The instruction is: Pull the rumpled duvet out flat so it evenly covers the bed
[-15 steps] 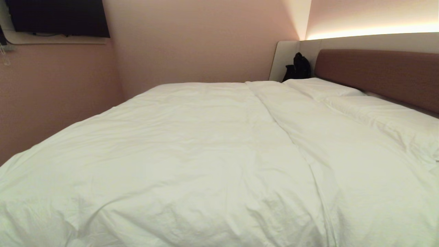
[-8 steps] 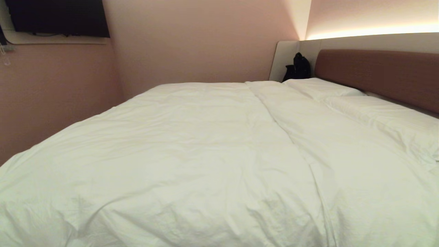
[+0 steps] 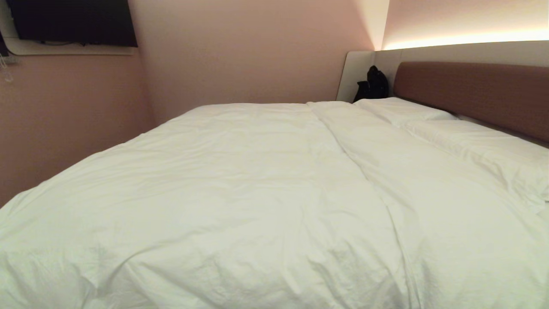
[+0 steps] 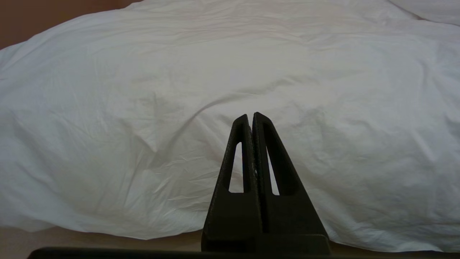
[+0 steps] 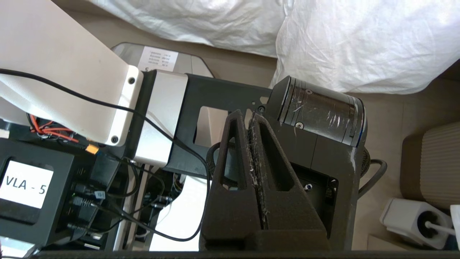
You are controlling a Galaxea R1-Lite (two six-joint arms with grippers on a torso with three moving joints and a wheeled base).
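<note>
Duvet [image 3: 240,193] spread over bed [image 3: 472,92]; left gripper [image 4: 250,117] clenched, empty, facing it; right gripper [image 5: 247,117] clenched, empty, over robot base.

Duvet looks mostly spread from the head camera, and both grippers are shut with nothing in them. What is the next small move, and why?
Probably open the left gripper and ease it toward the duvet edge hanging just ahead of it. That near edge is bunched and creased, and the gripper is shut on nothing. The right gripper points down at the robot's own base, away from the bed, so it is worse placed.

Soft wrinkled cloth duvet [image 3: 240,184], matt padded headboard [image 3: 472,92]
</note>
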